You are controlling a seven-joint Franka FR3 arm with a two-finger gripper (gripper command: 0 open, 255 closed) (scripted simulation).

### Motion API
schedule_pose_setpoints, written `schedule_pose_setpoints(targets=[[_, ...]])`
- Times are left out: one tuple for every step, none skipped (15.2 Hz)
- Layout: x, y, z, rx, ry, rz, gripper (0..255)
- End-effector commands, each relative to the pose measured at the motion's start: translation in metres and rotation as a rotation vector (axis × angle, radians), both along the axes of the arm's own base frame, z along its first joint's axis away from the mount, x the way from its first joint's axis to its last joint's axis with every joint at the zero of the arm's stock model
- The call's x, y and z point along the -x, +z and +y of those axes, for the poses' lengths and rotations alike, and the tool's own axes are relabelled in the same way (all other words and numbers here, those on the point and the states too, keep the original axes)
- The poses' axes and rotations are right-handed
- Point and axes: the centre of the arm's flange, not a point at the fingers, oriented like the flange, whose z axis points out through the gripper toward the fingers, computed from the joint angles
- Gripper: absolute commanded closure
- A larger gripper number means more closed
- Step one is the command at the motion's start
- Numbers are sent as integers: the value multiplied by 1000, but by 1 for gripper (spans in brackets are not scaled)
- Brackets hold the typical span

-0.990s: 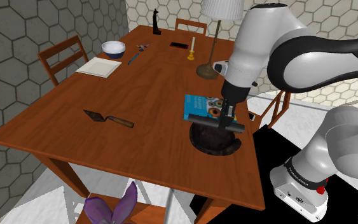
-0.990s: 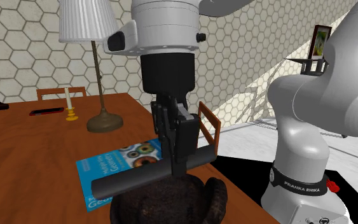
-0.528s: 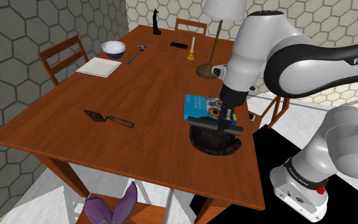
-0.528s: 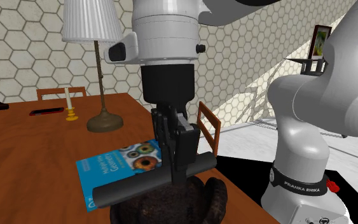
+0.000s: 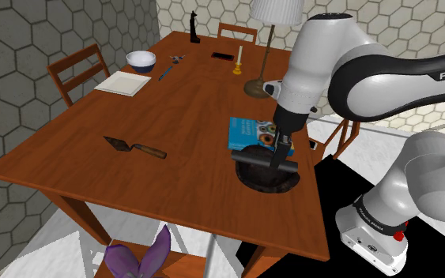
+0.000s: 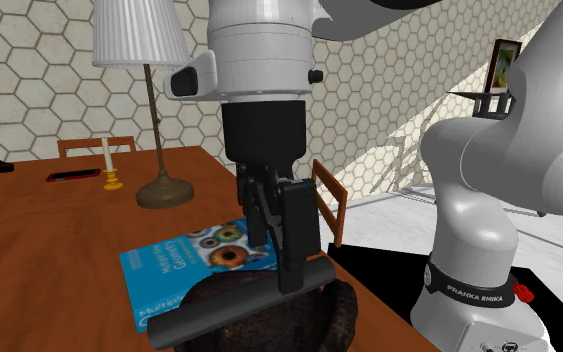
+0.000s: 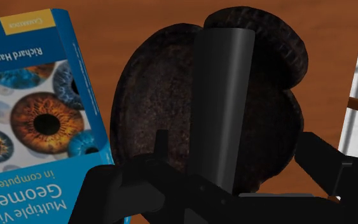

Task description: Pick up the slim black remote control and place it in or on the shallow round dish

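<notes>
The gripper (image 7: 238,145) is open, with its fingers clear of the remote (image 7: 224,95) on both sides. The remote lies across the dish (image 7: 149,102), one end over the rim. Retract straight up with the fingers spread — sideways drag could tip it onto the table (image 5: 173,103).

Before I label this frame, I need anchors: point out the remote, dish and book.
remote (image 6: 219,308), second exterior view, middle of its bar
dish (image 7: 152,108), wrist view, bare inside beside the remote
book (image 5: 244,133), shoulder view, blue cover
</notes>
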Motion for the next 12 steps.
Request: schedule_pose_setpoints(targets=[[-1,13,-1,0,0,0,0],[-1,26,-2,0,0,0,0],[-2,39,-2,0,0,0,0],[-3,50,-3,0,0,0,0],[-3,50,-3,0,0,0,0],[-3,50,-3,0,0,0,0],[-3,50,-3,0,0,0,0],[-3,50,-3,0,0,0,0],[-3,50,-3,0,0,0,0],[-3,50,-3,0,0,0,0],[-3,50,-3,0,0,0,0],[-3,50,-3,0,0,0,0]])
